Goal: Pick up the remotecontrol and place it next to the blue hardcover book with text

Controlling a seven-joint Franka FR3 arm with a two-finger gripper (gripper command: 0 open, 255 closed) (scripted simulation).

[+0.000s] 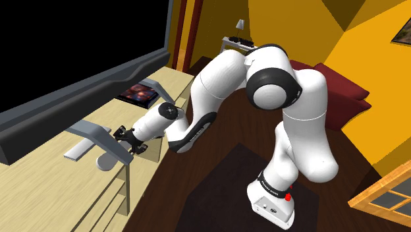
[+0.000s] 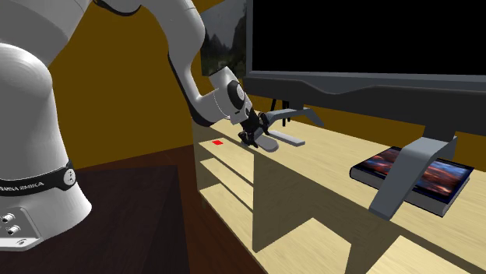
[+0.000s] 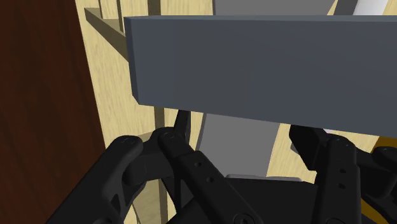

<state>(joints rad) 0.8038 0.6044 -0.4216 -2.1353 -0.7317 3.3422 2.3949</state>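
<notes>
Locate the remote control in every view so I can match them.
Shoulder view: the remote control lies on the tabletop, lower left, beyond the grey TV foot from the gripper.
Second exterior view: centre, just right of the gripper.
Wrist view: between the open fingers.
Shared landmark: that TV foot.

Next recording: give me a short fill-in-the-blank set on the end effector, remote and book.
1. The end effector has its fingers ___.
2. The remote control is ___ in colour.
3. The book lies beside a grey leg of the ___.
Missing words: open; grey; television.
</notes>
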